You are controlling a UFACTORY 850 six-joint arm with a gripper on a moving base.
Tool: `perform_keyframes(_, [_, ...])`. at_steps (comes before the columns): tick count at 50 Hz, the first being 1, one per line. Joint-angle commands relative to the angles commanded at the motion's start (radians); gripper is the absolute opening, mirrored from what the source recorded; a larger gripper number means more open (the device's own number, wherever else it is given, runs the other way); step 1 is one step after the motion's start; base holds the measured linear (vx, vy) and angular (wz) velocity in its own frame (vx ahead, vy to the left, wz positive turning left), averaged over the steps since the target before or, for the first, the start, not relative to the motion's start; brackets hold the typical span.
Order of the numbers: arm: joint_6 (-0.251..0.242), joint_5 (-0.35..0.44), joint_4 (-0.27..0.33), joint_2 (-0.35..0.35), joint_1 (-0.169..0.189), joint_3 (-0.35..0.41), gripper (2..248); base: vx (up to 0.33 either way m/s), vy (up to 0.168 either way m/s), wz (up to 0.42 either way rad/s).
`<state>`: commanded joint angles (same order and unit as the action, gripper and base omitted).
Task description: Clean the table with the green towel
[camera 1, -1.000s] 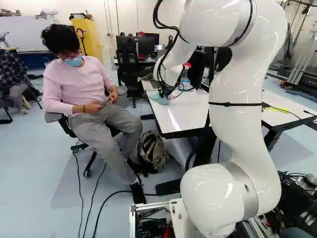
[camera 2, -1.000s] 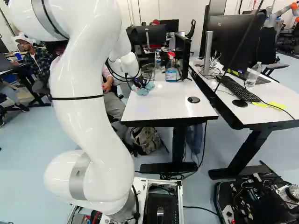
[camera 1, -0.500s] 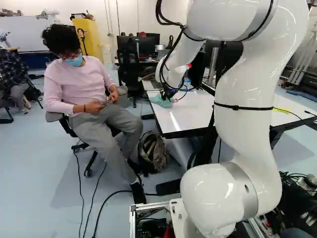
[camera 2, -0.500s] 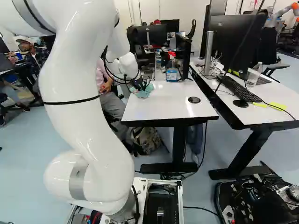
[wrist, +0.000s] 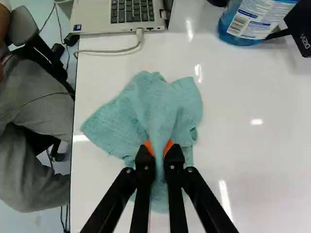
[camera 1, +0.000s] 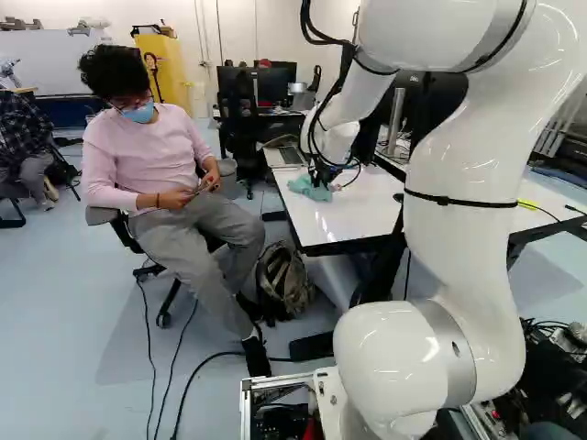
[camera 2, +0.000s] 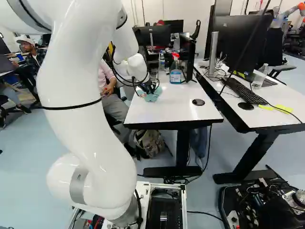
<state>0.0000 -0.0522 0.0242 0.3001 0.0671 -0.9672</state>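
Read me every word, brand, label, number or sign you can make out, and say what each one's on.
"VIZIO": on the black object beside the blue bottle.
Bottle label: print and barcode, too small to read.
Laptop sticker: too small.
Laptop keys: too small.
Nothing else is readable.

The green towel (wrist: 146, 102) was cloth, matt and rough-textured. Under it, the table (wrist: 243, 160) had a smooth, glossy top (shiny enough to give back light in bright streaks). Towards half past eleven from the towel, the laptop (wrist: 97, 17) showed a matt, metallic-looking casing; towards half past one, the bottle (wrist: 240, 39) was smooth, see-through plastic. The arm (camera 1: 459, 247) looked smooth and glossy.
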Motion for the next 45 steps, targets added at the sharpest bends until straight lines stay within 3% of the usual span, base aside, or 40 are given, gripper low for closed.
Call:
perform_keyframes(14, [0.0,0.0,0.0,0.01,0.043,-0.012,37,0.0,0.0,0.0])
perform_keyframes(26, [0.0,0.0,0.0,0.012,0.043,-0.019,37,0.0,0.0,0.0])
perform_keyframes(45, [0.0,-0.026,0.0,-0.043,0.035,0.0,37,0.0,0.0,0.0])
